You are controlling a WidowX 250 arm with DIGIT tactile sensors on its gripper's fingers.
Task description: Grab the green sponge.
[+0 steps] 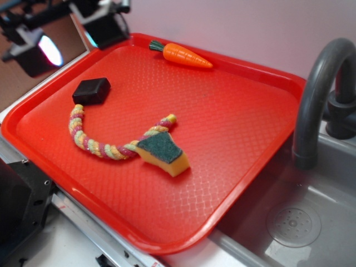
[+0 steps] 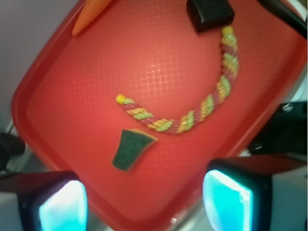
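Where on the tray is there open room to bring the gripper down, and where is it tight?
Free: the wide bare stretch of red tray between carrot, sponge and the faucet side, plus the near strip below the green sponge. Crowded: the sponge's far edge, where the braided rope touches it, and by the black block.

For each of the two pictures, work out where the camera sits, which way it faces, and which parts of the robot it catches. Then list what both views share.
Exterior: set off the tray's corner, looking obliquely down; gripper top left, grey faucet and sink right.
Wrist: mounted on the arm, looking down between open fingers lit cyan.
Shared: tray, green sponge touching braided rope, black block, carrot.
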